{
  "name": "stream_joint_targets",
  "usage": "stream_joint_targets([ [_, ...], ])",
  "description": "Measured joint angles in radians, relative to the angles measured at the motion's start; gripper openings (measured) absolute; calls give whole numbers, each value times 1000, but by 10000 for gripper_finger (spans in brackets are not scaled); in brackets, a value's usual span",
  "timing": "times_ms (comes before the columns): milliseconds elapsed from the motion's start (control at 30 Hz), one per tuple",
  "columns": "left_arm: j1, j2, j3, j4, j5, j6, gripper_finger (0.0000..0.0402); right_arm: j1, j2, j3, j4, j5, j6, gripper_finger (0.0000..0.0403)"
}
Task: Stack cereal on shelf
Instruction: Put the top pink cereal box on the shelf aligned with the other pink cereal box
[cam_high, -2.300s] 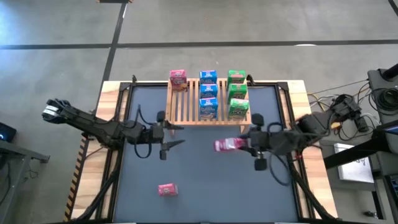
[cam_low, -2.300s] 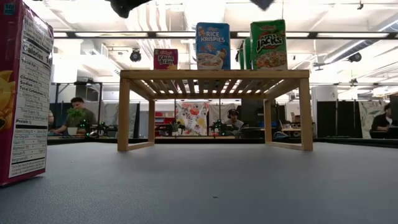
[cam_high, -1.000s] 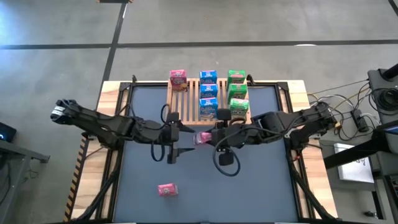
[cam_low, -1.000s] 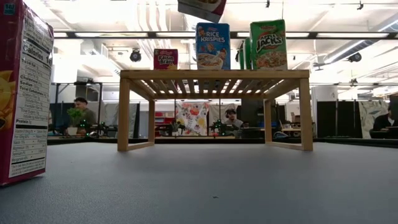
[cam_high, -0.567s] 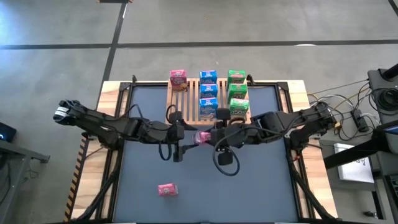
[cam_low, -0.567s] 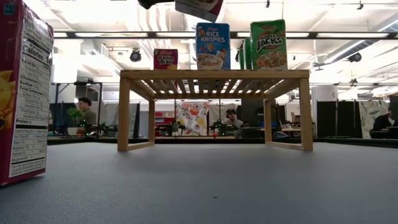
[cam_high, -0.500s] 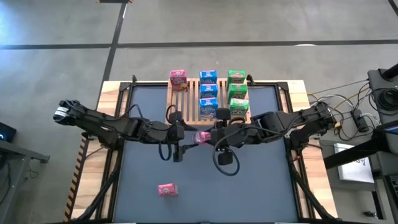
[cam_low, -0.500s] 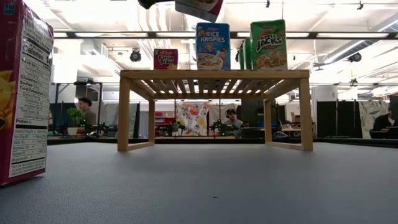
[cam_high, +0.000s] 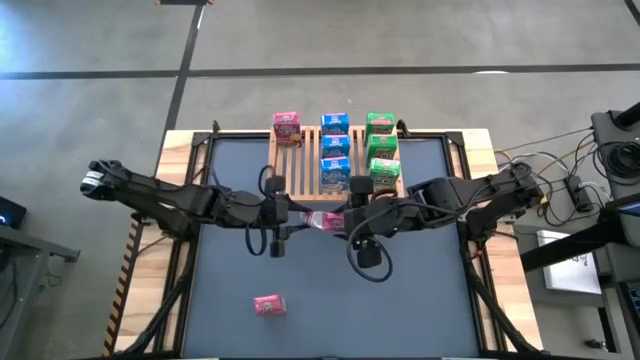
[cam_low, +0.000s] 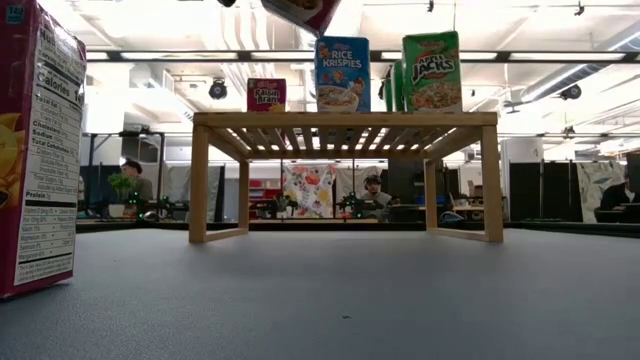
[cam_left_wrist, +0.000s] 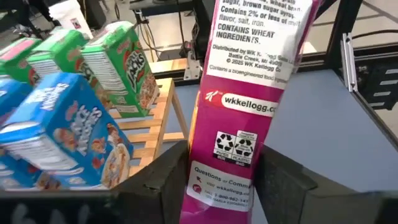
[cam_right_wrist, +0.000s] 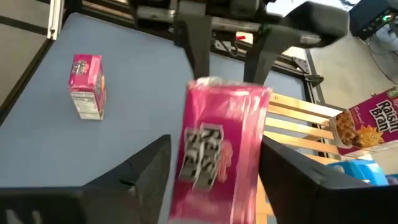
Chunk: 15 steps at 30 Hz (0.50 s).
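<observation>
A pink cereal box (cam_high: 326, 221) (cam_low: 300, 10) hangs in the air in front of the wooden rack (cam_high: 300, 172) (cam_low: 345, 118), between my two grippers. My left gripper (cam_high: 298, 218) (cam_left_wrist: 224, 183) is shut on the box's left end. My right gripper (cam_high: 346, 220) (cam_right_wrist: 214, 180) is open, with a finger close on each side of the right end (cam_right_wrist: 214, 155). On the rack stand one pink box (cam_high: 286, 128), three blue boxes (cam_high: 335, 150) and three green boxes (cam_high: 381, 152). Another pink box (cam_high: 269, 305) (cam_right_wrist: 87, 87) stands on its end on the table. My left gripper pinches the pink box between its two fingers (cam_left_wrist: 163, 177) at the end with the recycling marks (cam_left_wrist: 231, 152). The narrow printed side faces its camera and a finger lies on each broad face. It comes level from the table's left. The box is lifted clear and tilted.
The rack stands at the table's far middle on short legs, and its left column of slats is bare in front of the pink box. Dark table (cam_high: 400, 300) lies open toward the near edge. The standing pink box fills the left of the low view (cam_low: 35, 150). People sit far behind.
My right gripper has carried the pink box from the table's right to the middle, in front of the rack, and my left gripper has come in to meet it. In the last half second my left gripper has drawn slightly left with the box, which has tipped.
</observation>
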Motion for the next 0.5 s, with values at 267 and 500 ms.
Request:
stream_joint_targets([
  [267, 54, -167, -149, 52, -10, -1, 145, 32, -79, 3, -19, -5, 14, 262],
  [500, 227, -431, -495, 433, 141, 27, 145, 123, -185, -92, 67, 8, -20, 265],
])
